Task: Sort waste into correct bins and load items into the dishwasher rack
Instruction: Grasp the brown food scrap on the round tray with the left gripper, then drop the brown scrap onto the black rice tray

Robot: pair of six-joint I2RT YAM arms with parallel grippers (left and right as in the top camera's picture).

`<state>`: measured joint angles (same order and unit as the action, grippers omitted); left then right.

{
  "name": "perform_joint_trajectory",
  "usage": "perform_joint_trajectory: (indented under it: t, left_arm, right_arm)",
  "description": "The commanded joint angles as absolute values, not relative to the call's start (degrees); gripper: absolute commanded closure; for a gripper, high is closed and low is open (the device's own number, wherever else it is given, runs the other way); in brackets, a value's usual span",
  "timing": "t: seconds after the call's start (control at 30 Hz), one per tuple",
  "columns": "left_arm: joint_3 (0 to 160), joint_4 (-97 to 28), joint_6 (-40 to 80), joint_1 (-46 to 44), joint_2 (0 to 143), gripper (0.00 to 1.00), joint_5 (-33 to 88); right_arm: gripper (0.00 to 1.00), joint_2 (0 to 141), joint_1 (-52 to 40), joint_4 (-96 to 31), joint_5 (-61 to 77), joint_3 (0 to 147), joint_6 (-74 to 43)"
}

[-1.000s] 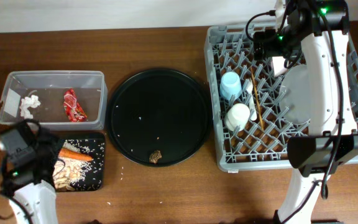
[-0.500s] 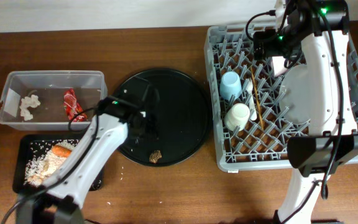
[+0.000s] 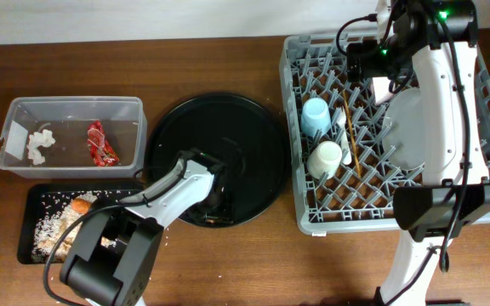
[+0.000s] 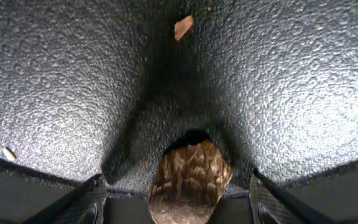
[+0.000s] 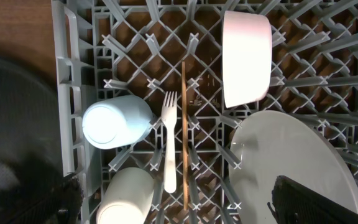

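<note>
Hovering low over the large round black plastic tray point(image 3: 228, 127), the left gripper point(image 4: 182, 202) has its jaws spread and empty. The small brown crusty lump point(image 4: 190, 180) lies on the tray squarely between the fingers, a gap on either side. Its longer axis runs across the closing line, so the jaws would meet its narrower width. The right gripper point(image 5: 188, 202), wide open and empty, hangs well apart over the large grey pegged dishwasher rack point(image 5: 64, 93); the left arm is nearer.
</note>
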<state>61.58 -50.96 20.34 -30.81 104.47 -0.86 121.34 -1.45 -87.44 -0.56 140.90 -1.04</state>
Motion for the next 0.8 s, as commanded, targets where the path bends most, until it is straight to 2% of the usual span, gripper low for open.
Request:
perform_joint_trajectory:
  t: [0.0,0.03,0.07,0.13,0.17,0.23,0.4,0.47,0.57,0.63,0.7,0.73,0.77]
  left_arm:
    - [60.14,-49.32,19.62,-31.03,105.06,0.41,-1.28]
    - [60.14,-49.34,19.62,-31.03,105.03,0.44,-1.28]
    - [60.14,-49.30,19.62,-31.03,105.03,0.57,-1.30]
    - [60.14,-49.30,19.62,-30.96,105.03,0.62,-1.30]
    - [60.18,-49.30,19.62,-30.96,104.99,0.69,-1.32]
    - [62.50,-50.98,19.62,-30.96,104.92,0.73,-3.18]
    - [71.13,-56.97,19.68,-30.06,102.37,0.75,-6.50]
    - [72.14,-60.36,22.79,-24.60,97.43,0.77,-6.55]
    - [72.12,-65.93,25.93,-6.15,86.32,0.78,-6.48]
    - [71.18,-69.17,27.70,9.65,80.71,0.78,-6.02]
    - [67.90,-68.45,29.06,17.32,79.46,0.80,-2.66]
    - [64.29,-66.50,31.57,21.98,79.35,0.86,-2.74]
    - [58.67,-61.76,33.95,26.89,79.35,0.87,-2.74]
  right_arm:
    - [0.01,120.60,-1.10,-87.48,-0.47,141.67,-0.91]
    - [0.01,120.60,-1.10,-87.48,-0.47,141.67,-0.91]
    - [0.01,120.60,-1.10,-87.48,-0.49,141.67,-0.91]
    - [0.01,120.60,-1.10,-87.48,-0.49,141.67,-0.91]
    - [0.01,120.60,-1.10,-87.48,-0.49,141.67,-0.91]
    - [0.01,120.60,-1.10,-87.48,-0.49,141.67,-0.91]
    - [0.01,120.60,-1.10,-87.48,-0.49,141.67,-0.91]
    - [0.01,120.60,-1.10,-87.48,-0.47,141.67,-0.91]
    - [0.01,120.60,-1.10,-87.48,-0.49,141.67,-0.91]
    - [0.01,120.60,-1.10,-87.48,-0.49,141.67,-0.91]
    - [0.01,120.60,-1.10,-87.48,-0.49,141.67,-0.91]
    - [0.01,120.60,-1.10,-87.48,-0.49,141.67,-0.91]
    - [0.01,120.60,-1.10,-87.48,-0.49,141.67,-0.91]
